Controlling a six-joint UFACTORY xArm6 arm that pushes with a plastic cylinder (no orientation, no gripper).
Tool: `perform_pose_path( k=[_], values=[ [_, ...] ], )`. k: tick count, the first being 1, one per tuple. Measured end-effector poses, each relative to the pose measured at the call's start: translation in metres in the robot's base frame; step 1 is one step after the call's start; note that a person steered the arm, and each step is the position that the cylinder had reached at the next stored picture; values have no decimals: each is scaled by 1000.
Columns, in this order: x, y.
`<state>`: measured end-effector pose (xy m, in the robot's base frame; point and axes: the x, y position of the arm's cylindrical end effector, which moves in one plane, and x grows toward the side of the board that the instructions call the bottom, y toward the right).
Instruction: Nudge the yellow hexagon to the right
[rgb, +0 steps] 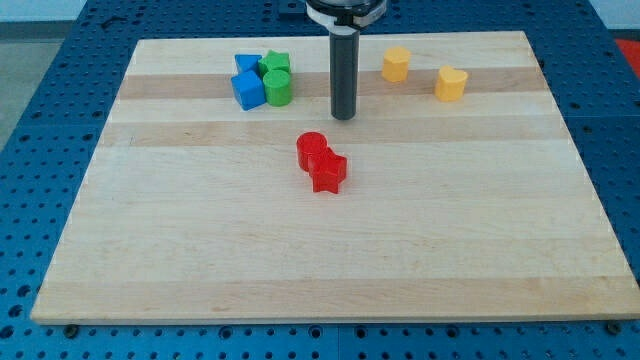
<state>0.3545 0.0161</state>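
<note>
The yellow hexagon (396, 64) sits near the view's top, right of centre, on the wooden board (330, 250). A yellow heart-like block (451, 84) lies to its lower right, apart from it. My tip (344, 116) rests on the board to the lower left of the yellow hexagon, a short gap away, not touching it. The dark rod rises straight up from the tip to the view's top.
A red cylinder (311, 149) and a red star (327, 172) touch each other below my tip. At the upper left, a cluster holds a blue cube (248, 89), a blue triangle-like block (245, 63), a green cylinder (278, 88) and a green star-like block (275, 64).
</note>
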Motion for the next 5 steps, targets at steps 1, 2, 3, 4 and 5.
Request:
perform_pose_path(
  k=[1, 2, 3, 4, 5],
  values=[
    [-32, 11],
    [-58, 17],
    [-83, 19],
    [-102, 36],
    [-114, 76]
  ],
)
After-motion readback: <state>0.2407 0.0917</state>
